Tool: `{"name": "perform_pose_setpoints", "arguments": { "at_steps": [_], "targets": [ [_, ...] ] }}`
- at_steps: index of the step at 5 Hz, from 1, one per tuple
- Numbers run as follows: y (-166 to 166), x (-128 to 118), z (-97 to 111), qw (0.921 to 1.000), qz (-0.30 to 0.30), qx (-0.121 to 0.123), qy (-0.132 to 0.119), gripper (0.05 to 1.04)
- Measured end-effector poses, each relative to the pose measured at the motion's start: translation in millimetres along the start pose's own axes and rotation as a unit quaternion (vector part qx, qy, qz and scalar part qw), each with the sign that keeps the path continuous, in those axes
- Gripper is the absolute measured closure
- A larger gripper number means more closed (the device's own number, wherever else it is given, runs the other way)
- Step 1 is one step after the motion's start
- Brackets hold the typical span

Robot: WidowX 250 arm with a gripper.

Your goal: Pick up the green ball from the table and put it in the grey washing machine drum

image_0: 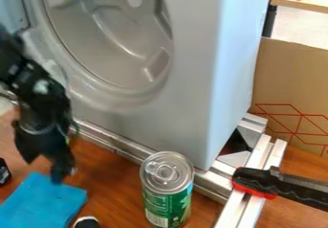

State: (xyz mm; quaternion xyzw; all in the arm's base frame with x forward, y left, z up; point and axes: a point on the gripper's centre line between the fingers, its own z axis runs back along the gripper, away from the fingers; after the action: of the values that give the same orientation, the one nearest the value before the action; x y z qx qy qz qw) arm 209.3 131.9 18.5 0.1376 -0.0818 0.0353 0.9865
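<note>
So, take the grey housing (192,78) as your landmark: it is the biggest thing on the counter (112,188), with metal rails (122,148) along its foot. The black arm (32,85) hangs in front of its left side, and your pincer (43,170) stands open over the cloth's upper edge. You can see nothing held in it; you can't tell exactly how wide it is, but it doesn't touch the cloth.

The cloth (45,200) lies in front of the housing's left part. Expect it to be light and limp, hard to break but quick to slide or bunch; a pinch at its upper edge or right corner should give you the best hold. It looks flat, bright blue and squarish, with slight creases.

Right of it, before the housing's near corner, a silver-topped green can (167,188) stands upright. Right of that corner, you see a black handle with red trim (275,184) across the rails.
</note>
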Motion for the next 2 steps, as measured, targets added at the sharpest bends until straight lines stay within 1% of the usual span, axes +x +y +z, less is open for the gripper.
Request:
{"name": "perform_pose_setpoints", "arguments": {
  "at_steps": [1,2],
  "targets": [
    [6.7,6.6,6.2,0.9972,0.016,-0.051,-0.052,0.083],
    [13.6,19.9,-0.7,0.9955,0.030,-0.058,-0.068,0.083]
  ]
}}
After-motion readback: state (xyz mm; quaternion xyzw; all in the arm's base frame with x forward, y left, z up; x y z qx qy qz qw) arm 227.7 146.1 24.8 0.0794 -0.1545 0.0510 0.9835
